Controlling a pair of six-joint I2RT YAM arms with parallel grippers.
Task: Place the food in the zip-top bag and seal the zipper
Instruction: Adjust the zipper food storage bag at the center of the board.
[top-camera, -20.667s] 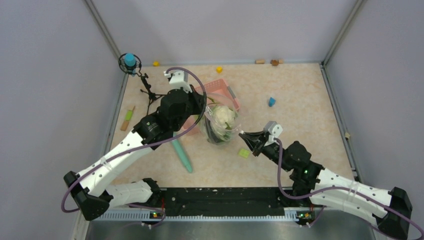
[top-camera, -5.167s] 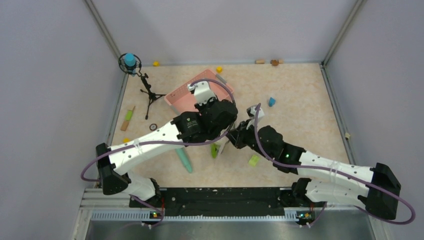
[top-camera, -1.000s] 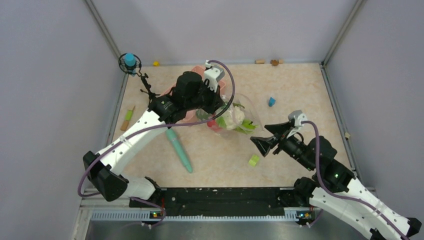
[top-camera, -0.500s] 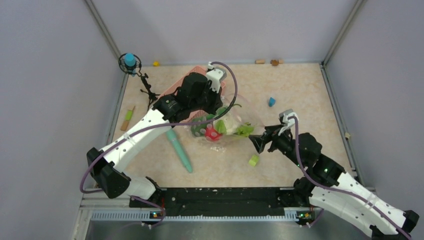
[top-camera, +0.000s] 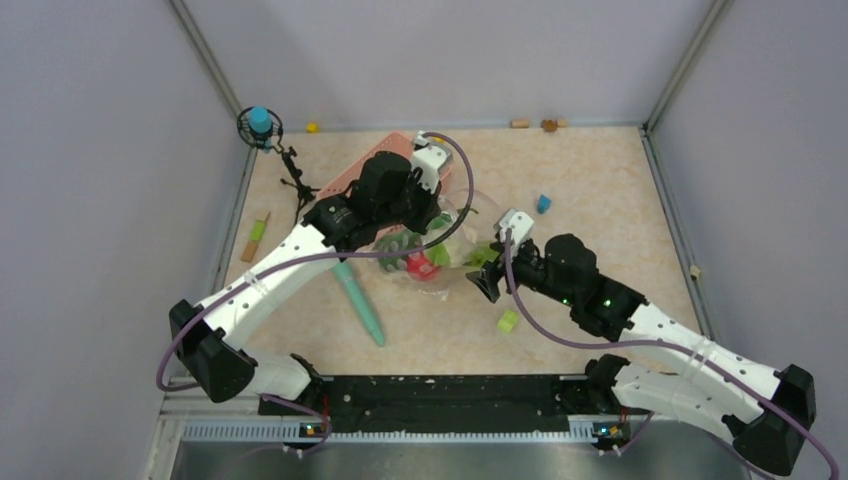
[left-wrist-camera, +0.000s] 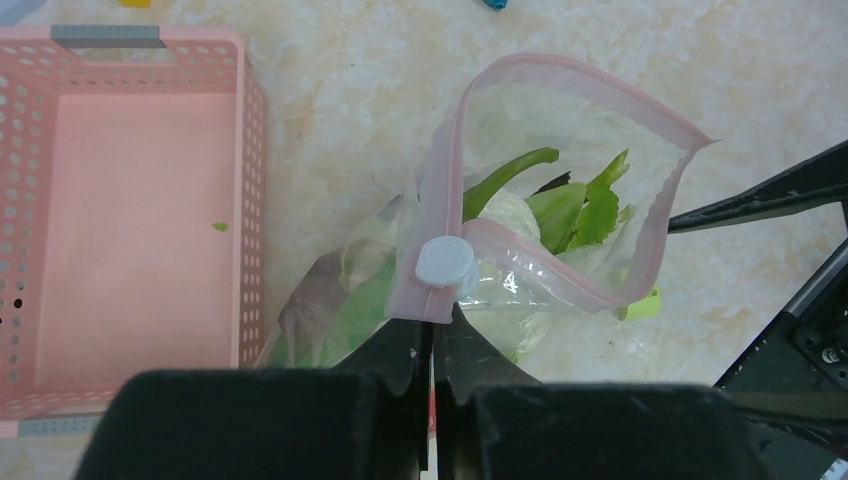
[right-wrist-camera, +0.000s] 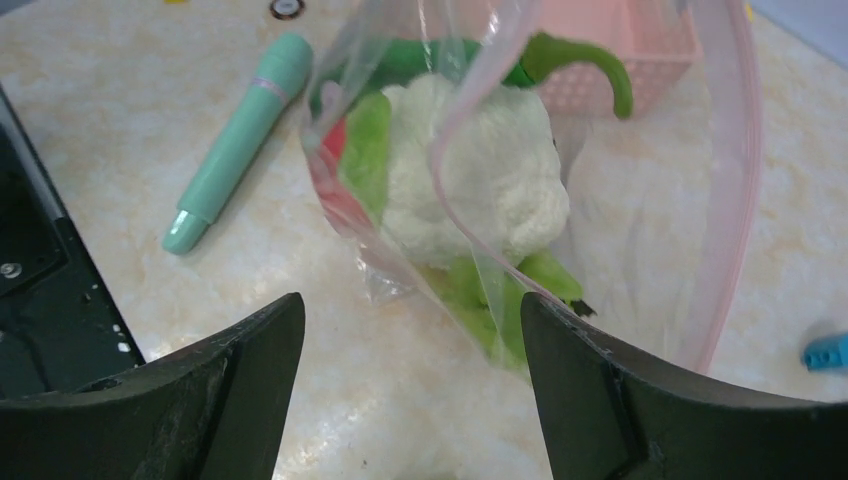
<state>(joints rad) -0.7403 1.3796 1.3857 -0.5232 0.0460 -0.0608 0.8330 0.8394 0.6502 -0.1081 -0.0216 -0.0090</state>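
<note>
The clear zip-top bag (top-camera: 447, 247) lies mid-table with the food inside: white cauliflower (right-wrist-camera: 480, 170), red tomato (right-wrist-camera: 335, 195) and green leaves (left-wrist-camera: 580, 205). Its pinkish zipper (left-wrist-camera: 560, 70) stands apart in an open loop, with a white slider (left-wrist-camera: 446, 262) at the near end. My left gripper (left-wrist-camera: 433, 320) is shut on the zipper's end just below the slider. My right gripper (right-wrist-camera: 410, 305) is open at the bag's other side, its fingers (left-wrist-camera: 760, 195) close to the mouth's far corner, with nothing between them.
The pink basket (left-wrist-camera: 150, 200) sits just left of the bag. A long teal stick (top-camera: 360, 300) lies to the front left. A yellow-green block (top-camera: 509, 321) rests near my right arm, a blue block (top-camera: 543, 204) behind it, a small tripod (top-camera: 292, 172) at back left.
My right gripper has opened wide by the bag's mouth, its jaws now closing. The left gripper keeps its hold; the bag has settled lower.
</note>
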